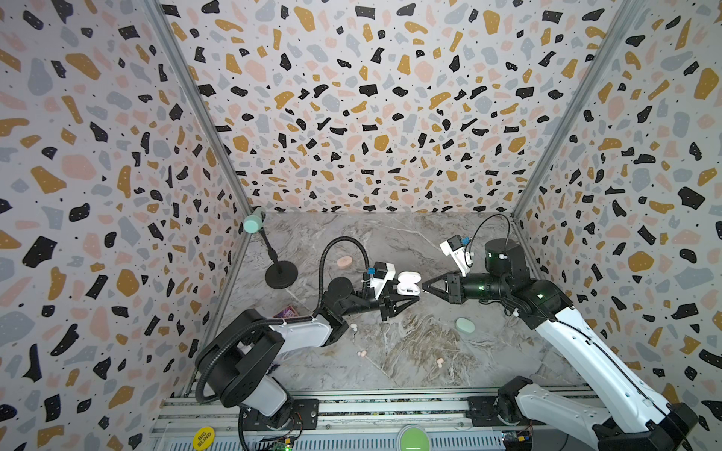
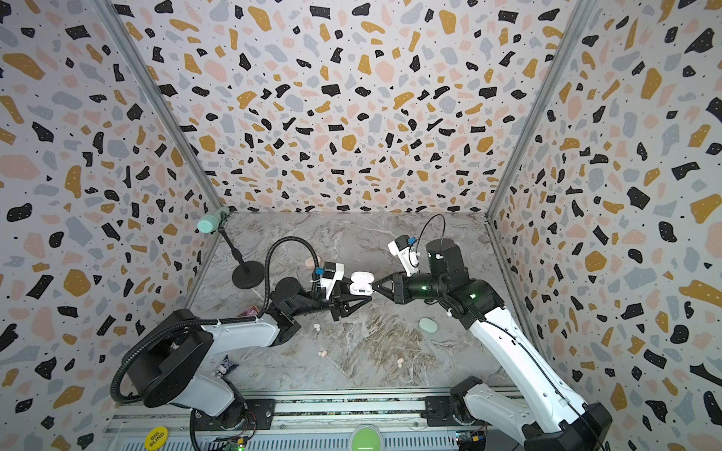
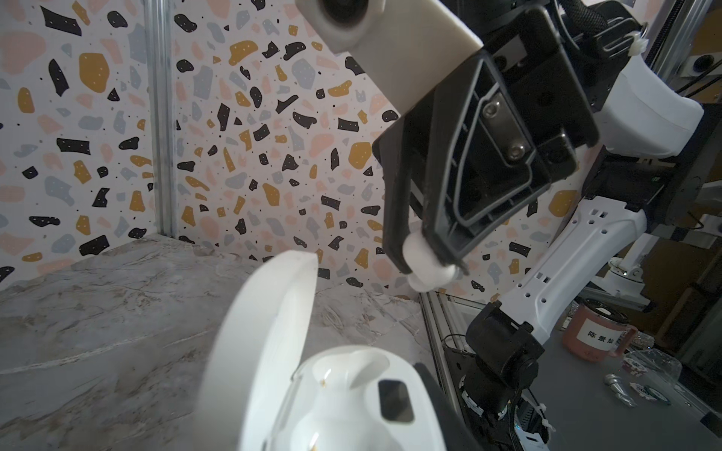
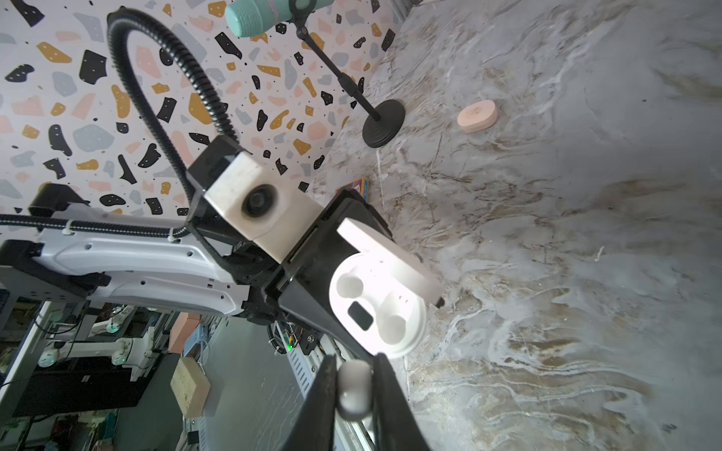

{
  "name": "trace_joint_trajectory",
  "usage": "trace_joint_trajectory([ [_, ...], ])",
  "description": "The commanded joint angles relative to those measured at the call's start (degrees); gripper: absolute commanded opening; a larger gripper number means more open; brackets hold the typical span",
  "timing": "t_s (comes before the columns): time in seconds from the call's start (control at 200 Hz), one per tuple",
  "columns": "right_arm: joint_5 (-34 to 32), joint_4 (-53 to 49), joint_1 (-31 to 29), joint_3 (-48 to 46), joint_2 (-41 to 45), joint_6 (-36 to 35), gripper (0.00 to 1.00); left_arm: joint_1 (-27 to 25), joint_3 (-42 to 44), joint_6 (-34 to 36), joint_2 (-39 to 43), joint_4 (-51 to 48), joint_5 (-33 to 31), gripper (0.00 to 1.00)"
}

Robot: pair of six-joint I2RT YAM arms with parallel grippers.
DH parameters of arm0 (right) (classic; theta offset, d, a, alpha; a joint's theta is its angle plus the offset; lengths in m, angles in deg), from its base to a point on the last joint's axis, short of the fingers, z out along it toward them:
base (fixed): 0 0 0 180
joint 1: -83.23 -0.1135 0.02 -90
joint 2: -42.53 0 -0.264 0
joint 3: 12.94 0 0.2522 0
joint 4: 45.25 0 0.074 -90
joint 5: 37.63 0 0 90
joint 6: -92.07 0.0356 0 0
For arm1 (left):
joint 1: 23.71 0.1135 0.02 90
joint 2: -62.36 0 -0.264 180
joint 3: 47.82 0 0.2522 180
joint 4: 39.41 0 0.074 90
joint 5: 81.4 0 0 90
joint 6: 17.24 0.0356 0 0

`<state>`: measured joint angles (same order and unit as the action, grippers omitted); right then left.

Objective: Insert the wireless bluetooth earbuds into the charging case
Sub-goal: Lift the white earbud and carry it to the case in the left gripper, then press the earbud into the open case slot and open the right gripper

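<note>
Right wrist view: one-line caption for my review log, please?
Right gripper pinches a white earbud just short of the open white charging case gripped by the left gripper.

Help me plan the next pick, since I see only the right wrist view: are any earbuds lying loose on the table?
Observer: Yes. In both top views three loose earbuds lie on the marble table, toward its front edge.
Operator: Any case besides the pink case?
Observer: A closed mint green case lies flat on the table, right of the middle.
Operator: Is my earbud touching the white case yet?
Observer: No. The left wrist view shows the white earbud in the right jaws apart from the open white case.
</note>
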<state>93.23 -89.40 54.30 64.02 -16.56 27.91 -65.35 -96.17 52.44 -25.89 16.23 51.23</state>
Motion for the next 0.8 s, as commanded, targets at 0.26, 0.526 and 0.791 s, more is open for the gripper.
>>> trace_joint_trajectory([
  [0.26,4.6,6.0,0.2,-0.2,-1.1,0.9,0.19,-1.6,-1.9,-0.9,0.5,7.1,1.9,0.05],
  [0.526,5.0,6.0,-0.3,-0.8,-2.1,0.9,0.19,-1.8,-1.1,-0.7,1.1,7.7,1.4,0.05],
  [0.791,3.7,6.0,-1.4,-2.0,-2.5,0.8,0.20,-2.1,-0.8,-0.8,1.5,7.8,1.6,0.05],
])
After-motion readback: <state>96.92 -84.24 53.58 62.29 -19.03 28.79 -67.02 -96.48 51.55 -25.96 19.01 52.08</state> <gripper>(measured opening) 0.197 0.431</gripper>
